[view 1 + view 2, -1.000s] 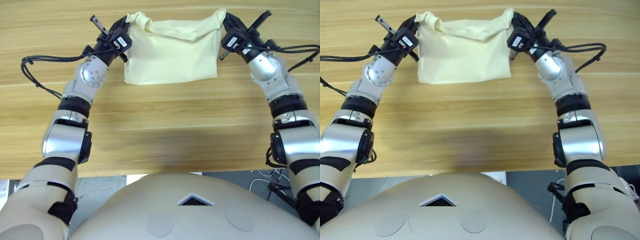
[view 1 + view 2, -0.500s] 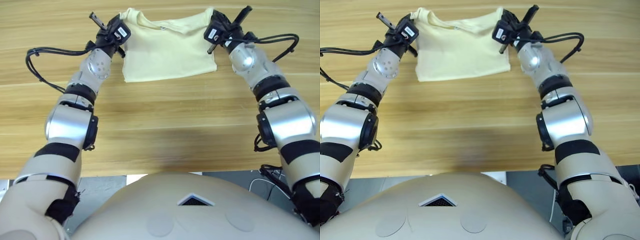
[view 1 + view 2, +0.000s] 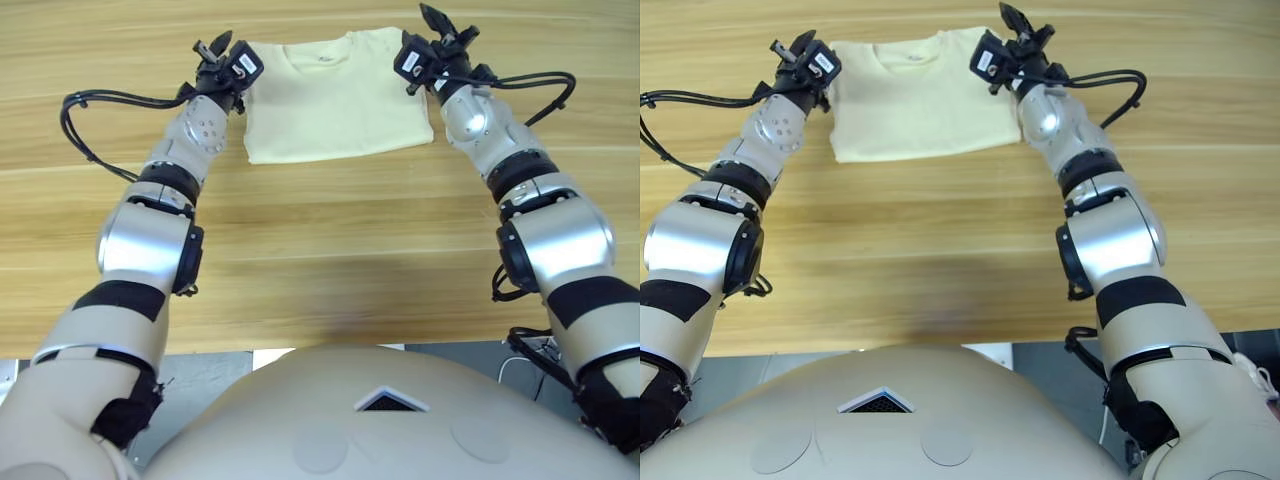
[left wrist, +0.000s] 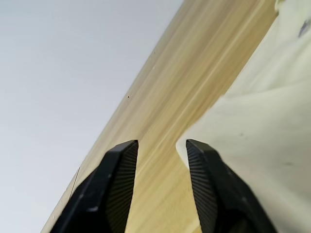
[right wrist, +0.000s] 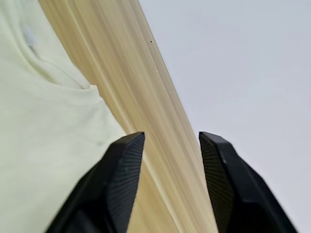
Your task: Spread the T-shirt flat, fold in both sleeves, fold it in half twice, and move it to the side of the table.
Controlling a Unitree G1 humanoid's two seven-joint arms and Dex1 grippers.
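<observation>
1. Both arms have stretched farther across the table (image 3: 320,250) since a second ago. Back then the T-shirt (image 3: 340,95) hung from its two top corners with the upper edge sagging between them. Half a second ago it was lower and nearly down. Now it lies flat on the wood, and both corners have been let go.
2. The left gripper (image 3: 213,44) sits just outside the shirt's top corner on that side. Its two fingers (image 4: 119,184) stand clearly apart with nothing between them but bare wood. In the left wrist view, the cloth's corner comes up right beside the inner finger; whether it touches cannot be told.
3. The right gripper (image 3: 447,25) sits at the opposite top corner, partly over the shoulder of the shirt. Its jaws are likewise spread and hold nothing. In the right wrist view, wood grain and the table's far edge show between the fingers (image 5: 121,179), and the shirt lies off to the side of one of them.
4. The pale yellow shirt spans the gap between the two grippers. Its neck opening lies on the line between them, and its hem lies on the robot's side of both. Its outline is close to a rectangle, lying smooth.
5. From the grippers back toward the robot, the wood runs in long light-brown planks.
</observation>
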